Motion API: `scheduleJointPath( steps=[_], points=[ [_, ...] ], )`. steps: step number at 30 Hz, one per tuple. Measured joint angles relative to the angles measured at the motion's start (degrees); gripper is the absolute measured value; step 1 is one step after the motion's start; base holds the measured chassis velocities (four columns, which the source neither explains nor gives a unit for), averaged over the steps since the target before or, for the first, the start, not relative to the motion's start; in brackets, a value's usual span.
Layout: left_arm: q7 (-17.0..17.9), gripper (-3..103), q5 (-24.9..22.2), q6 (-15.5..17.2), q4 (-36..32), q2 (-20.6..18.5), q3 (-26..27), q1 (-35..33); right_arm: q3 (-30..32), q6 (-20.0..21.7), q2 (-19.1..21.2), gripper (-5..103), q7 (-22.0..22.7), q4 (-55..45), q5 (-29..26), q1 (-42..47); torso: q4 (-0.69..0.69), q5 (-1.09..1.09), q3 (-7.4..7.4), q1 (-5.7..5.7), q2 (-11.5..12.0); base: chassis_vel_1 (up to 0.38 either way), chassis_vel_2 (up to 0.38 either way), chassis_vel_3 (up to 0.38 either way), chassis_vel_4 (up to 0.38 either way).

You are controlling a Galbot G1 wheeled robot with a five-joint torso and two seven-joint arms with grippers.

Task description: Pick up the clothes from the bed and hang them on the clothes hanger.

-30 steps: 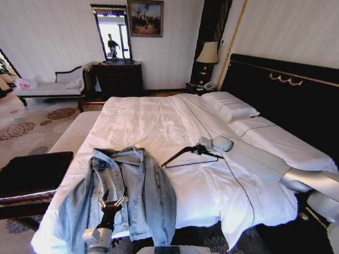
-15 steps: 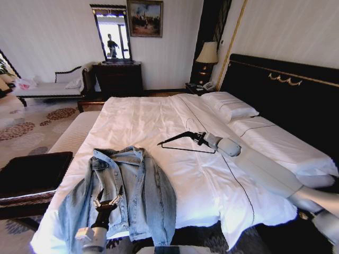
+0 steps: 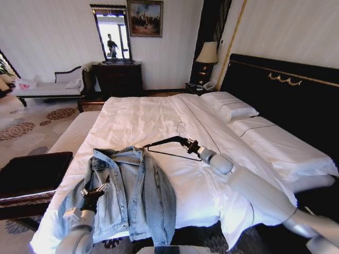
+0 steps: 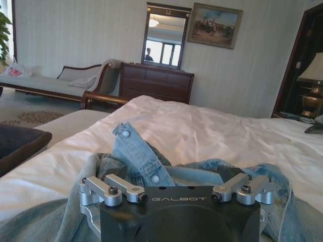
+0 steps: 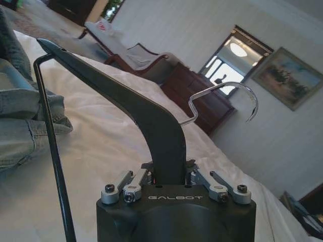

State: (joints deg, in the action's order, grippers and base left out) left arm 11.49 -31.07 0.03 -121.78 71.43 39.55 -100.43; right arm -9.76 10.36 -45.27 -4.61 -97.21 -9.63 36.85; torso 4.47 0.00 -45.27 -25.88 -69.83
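One bed (image 3: 159,119) carries one denim jacket (image 3: 130,190), spread near its foot. One black hanger (image 3: 168,147) hangs lifted above the sheet beside the jacket's collar, pinched by the outstretched right gripper (image 3: 188,145). The left gripper (image 3: 96,190) hovers over the jacket's front, fingers spread.

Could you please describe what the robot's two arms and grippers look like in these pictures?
Both arms are smooth, rounded, light silver-grey tubes with bulbous joints. The right gripper and the left gripper each have a boxy black body marked GALBOT in pale letters, with short silver metal linkages held by dark screws on either side. In the head view the fingers look thin and dark. No loose cables show.
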Motion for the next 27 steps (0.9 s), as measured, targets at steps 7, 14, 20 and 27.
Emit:
scheduleJointPath(
  steps=[7, 14, 20, 27],
  points=[
    [0.32, 100, 2.2, 0.14, -0.81, 1.52, -2.06, -0.25, 4.02, -0.78, -3.25, 28, 2.52, 0.67, 3.08, 7.65, 0.01, 0.01, 0.0, 0.0, 0.0, 0.0, 0.0, 0.0, 0.0],
    [0.25, 100, 2.84, -0.88, -1.64, 3.05, -1.64, -2.63, 5.18, -1.07, -5.82, 28, 3.95, 0.23, 3.08, 11.22, 0.0, 0.01, 0.0, 0.0, 0.0, 0.027, 0.027, -0.034, -0.032],
    [-0.3, 100, 2.86, -1.77, -1.65, 3.56, -1.29, -3.89, 5.16, -1.01, -6.18, 28, 4.3, 0.05, 3.1, 11.59, 0.0, 0.0, 0.0, 0.0, 0.0, 0.128, 0.121, -0.113, -0.131],
    [-0.33, 100, 3.01, -2.37, -1.52, 3.64, -1.79, -4.52, 5.65, -0.9, -6.24, 28, 4.45, -0.7, 3.09, 13.06, -0.02, -0.01, 0.0, 0.0, 0.0, 0.232, 0.238, -0.223, -0.238]
  ],
)
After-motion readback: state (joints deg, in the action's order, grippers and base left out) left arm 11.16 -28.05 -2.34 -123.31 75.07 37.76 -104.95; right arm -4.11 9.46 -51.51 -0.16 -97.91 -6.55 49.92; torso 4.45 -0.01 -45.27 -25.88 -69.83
